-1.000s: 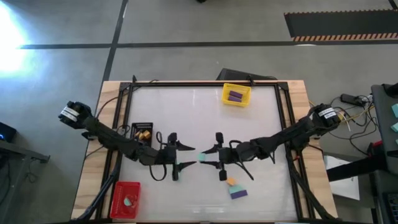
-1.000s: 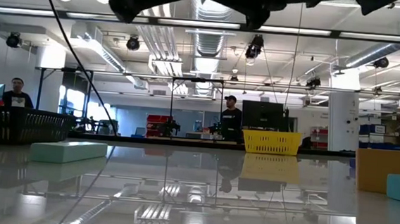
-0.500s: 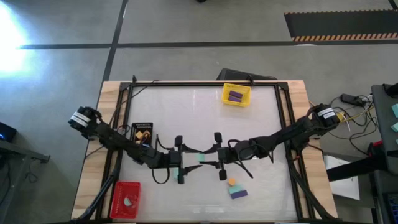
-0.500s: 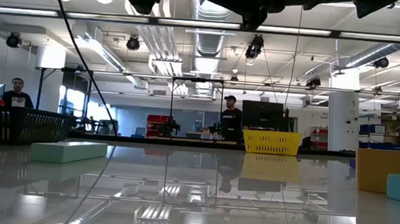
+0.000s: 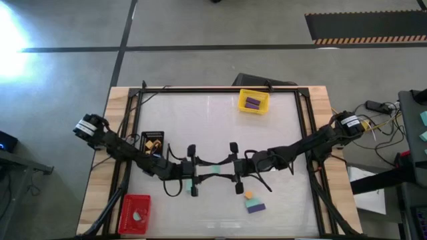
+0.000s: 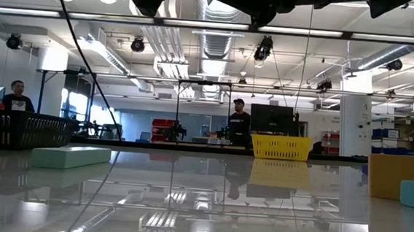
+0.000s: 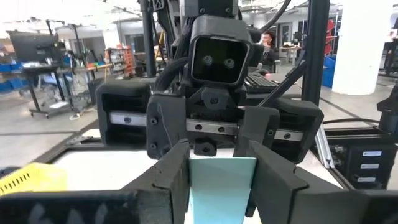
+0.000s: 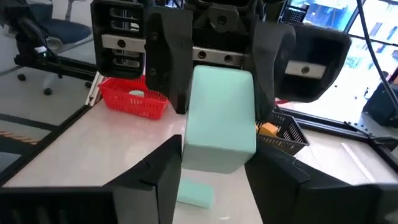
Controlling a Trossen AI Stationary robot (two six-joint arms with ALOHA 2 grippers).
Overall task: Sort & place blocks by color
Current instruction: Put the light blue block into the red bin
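**A:** What are the jaws doing?

**B:** The two grippers meet nose to nose above the middle of the counter, with one mint-teal bar [image 8: 219,118] between them, off the surface. The left gripper [image 5: 203,172] has its jaws clenched on one end of the bar. The right gripper [image 5: 227,171] has its jaws against the sides of the other end. I cannot tell whether they are pressing or slack. It looks like a hand-over.

**A:** How will that bar handle?

**B:** I judge it to be light and rigid. Its faces are flat and smooth and its edges rounded, so it could slip or twist if pinched near a corner. The safest hold is square across two opposite flat sides, well onto the bar, with one gripper firm before the other lets go.

**A:** What lies around them?

**B:** A smaller mint piece [image 8: 194,194] lies on the counter below the grippers. Towards the near edge, right of middle, an orange cube [image 5: 248,195] touches a mint piece that lies against a purple bar [image 5: 255,207]. The red tray [image 5: 127,203] sits at the near left corner and holds a mint piece. The black tray [image 5: 145,135] is by the left edge with orange cubes in it. The yellow tray [image 5: 241,107] is at the far edge and holds two purple bars.
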